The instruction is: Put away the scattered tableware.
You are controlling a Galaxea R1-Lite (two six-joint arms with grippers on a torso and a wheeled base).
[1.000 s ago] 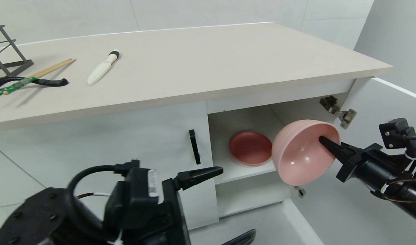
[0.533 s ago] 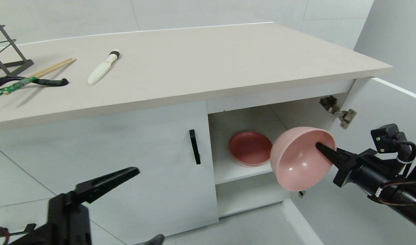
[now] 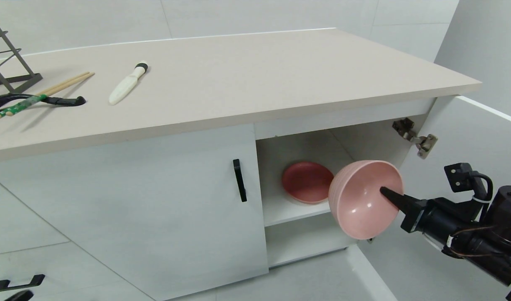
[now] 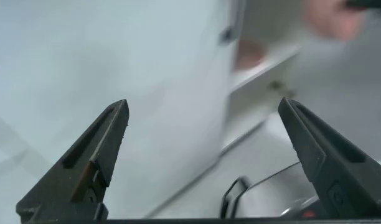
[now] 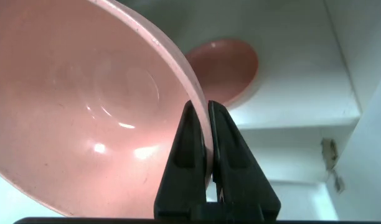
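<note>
**Operator:** What changed in that last second?

**Observer:** You brought the right end effector (image 3: 382, 191) down and a little in toward the dark pink round plate (image 3: 307, 182) lying on the cabinet shelf (image 3: 280, 211). It was clamped on the rim of the pale pink ribbed bowl (image 3: 357, 207), with one finger inside and one outside. The bowl hung tilted on its side, just in front of the plate and lower than a second earlier. It was not yet resting on the shelf, and I could not tell whether it touched the plate.

**Operator:** And my other arm?

**Observer:** You pulled the left end effector (image 4: 202, 104) back and down, well away from the plate. Its fingers stood wide apart with nothing between them.

**Operator:** So where did that leave the job?

**Observer:** As I judged it, you were on the last stretch of stowing the bowl. It needed levelling and setting down on or beside the plate before you let go. With the left arm withdrawn, nothing stood between the bowl and the plate. The wooden chopsticks (image 3: 65, 82) and the white knife with a black collar (image 3: 125, 85) lay well apart from the plate, up on the beige surface (image 3: 259, 75). So you had more trips to make.
</note>
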